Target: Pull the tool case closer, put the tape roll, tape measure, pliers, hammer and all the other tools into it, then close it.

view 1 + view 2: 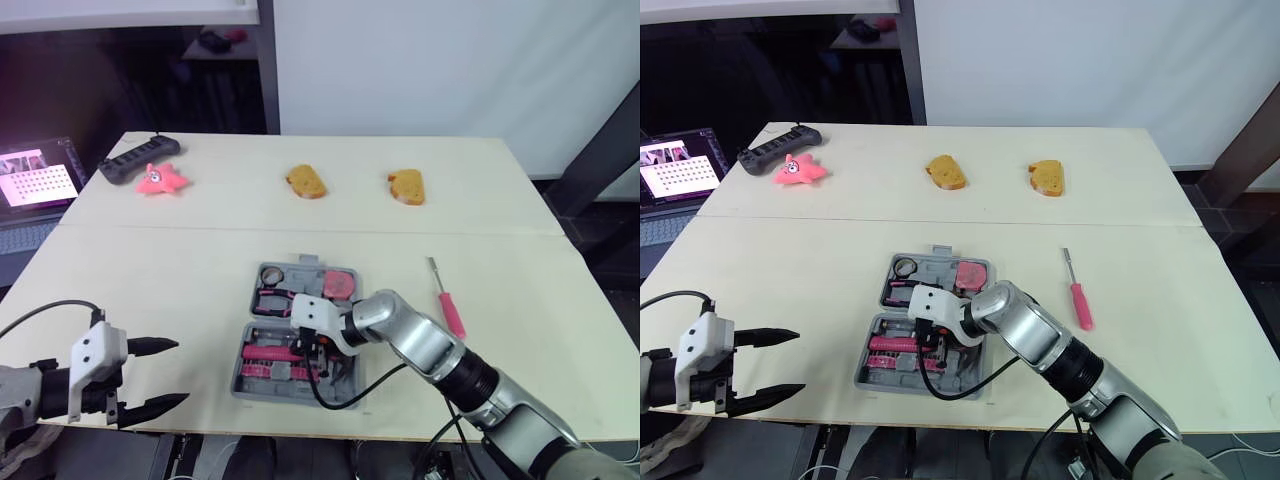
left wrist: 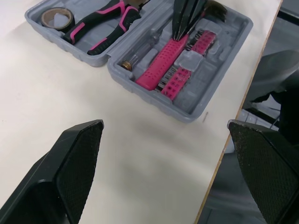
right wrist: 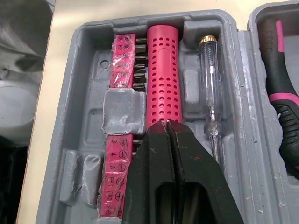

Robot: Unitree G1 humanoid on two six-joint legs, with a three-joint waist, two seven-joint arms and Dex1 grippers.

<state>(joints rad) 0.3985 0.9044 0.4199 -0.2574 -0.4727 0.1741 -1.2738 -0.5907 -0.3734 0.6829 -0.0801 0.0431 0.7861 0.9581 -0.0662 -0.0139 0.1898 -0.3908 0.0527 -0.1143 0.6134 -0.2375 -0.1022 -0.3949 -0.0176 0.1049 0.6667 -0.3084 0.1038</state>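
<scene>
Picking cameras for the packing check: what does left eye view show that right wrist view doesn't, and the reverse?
Left eye view adds the pink screwdriver loose on the table and the open left gripper. Right wrist view adds the clear tester screwdriver seated in its slot. Both: tool case, right gripper shut, tips at the pink handle.

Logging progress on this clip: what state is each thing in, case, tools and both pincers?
Tool case: open.
Tape roll: in case.
Pliers: in case.
Tape measure: in case.
Hammer: in case.
Pink screwdriver: on table, outside case.
Left pincer: open, empty.
Right pincer: shut, over hammer handle.
</scene>
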